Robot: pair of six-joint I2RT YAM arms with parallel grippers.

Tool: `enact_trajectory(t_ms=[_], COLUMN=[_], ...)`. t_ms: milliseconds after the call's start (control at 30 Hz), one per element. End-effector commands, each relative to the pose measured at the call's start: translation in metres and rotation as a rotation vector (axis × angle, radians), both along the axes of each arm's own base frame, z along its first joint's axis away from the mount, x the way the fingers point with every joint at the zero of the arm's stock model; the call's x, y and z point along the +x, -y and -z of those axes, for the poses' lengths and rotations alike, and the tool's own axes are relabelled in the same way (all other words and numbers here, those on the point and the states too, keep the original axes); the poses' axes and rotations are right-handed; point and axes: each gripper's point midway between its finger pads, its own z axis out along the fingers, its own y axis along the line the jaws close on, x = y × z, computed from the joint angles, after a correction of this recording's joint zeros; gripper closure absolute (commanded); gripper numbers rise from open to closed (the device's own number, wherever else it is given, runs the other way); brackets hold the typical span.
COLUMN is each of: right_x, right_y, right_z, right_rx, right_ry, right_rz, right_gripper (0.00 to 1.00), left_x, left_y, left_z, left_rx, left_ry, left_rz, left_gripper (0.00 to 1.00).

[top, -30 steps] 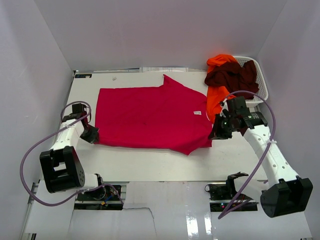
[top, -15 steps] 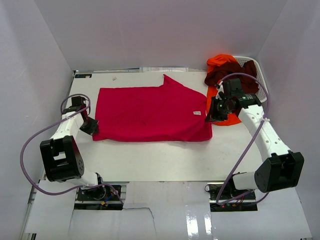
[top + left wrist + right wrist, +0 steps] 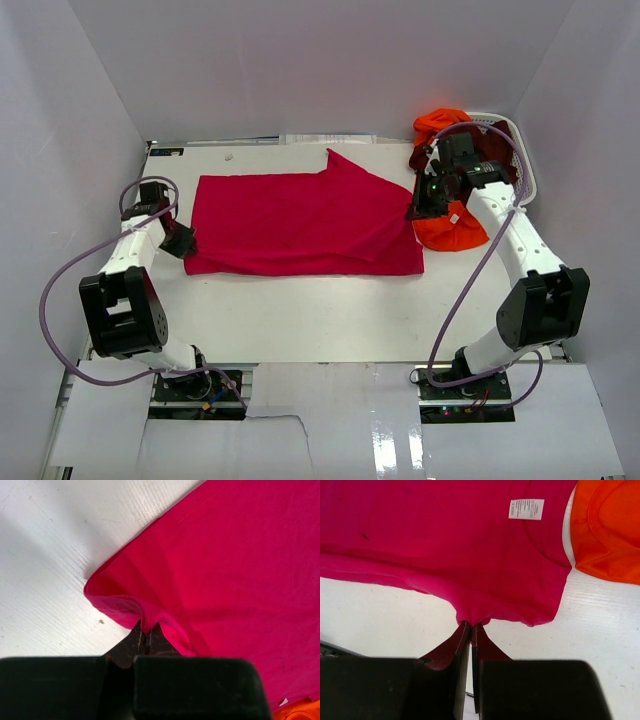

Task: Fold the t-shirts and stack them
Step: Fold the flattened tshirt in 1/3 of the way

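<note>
The crimson-red t-shirt [image 3: 300, 225] lies spread on the white table [image 3: 320, 320], its near part doubled over. My left gripper [image 3: 183, 243] is shut on its left edge, and the wrist view shows the cloth [image 3: 225, 570] pinched between the jaws [image 3: 146, 631]. My right gripper [image 3: 418, 206] is shut on the shirt's right edge [image 3: 471, 625], lifting a fold with a white label [image 3: 526, 509] beyond it. The orange t-shirt [image 3: 450, 230] lies just right of it, also in the right wrist view [image 3: 610, 530]. The dark maroon t-shirt [image 3: 497, 152] sits in the basket, partly hidden by my right arm.
The white mesh laundry basket [image 3: 525, 178] stands at the back right corner, with orange cloth [image 3: 440, 122] hanging over its rim. White walls close in the table on the left, back and right. Bare table runs along the near side.
Both grippers moved toward the back, carrying the red shirt's near edge with them. The near edge now lies straight and farther back. The right arm swung up beside the basket.
</note>
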Motion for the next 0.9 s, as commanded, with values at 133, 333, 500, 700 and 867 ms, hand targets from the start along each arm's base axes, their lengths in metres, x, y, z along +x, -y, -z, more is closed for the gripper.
enact_trajectory(t_ms=[133, 333, 500, 700, 867], right_x=[0.032, 0.044, 0.054, 0.07, 0.079], right_y=[-0.004, -0.005, -0.004, 0.0, -0.002], right_z=[-0.019, -0.016, -0.018, -0.028, -0.031], right_rx=[0.011, 0.007, 0.012, 0.02, 0.032], right_ry=[0.088, 0.087, 0.094, 0.122, 0.126], right_rz=[-0.003, 0.001, 0.008, 0.024, 0.02], right_gripper=[0.92, 0.92, 0.92, 0.92, 0.92], left_x=[0.022, 0.03, 0.036, 0.038, 0.038], left_y=[-0.001, 0.001, 0.0, 0.005, 0.007], left_z=[-0.018, -0.023, -0.032, -0.031, -0.025], left_rx=[0.001, -0.015, -0.011, -0.042, -0.052], left_ry=[0.079, 0.095, 0.119, 0.12, 0.112], left_rz=[0.032, 0.042, 0.041, 0.055, 0.063], left_gripper=[1.0, 1.0, 1.0, 1.0, 1.0])
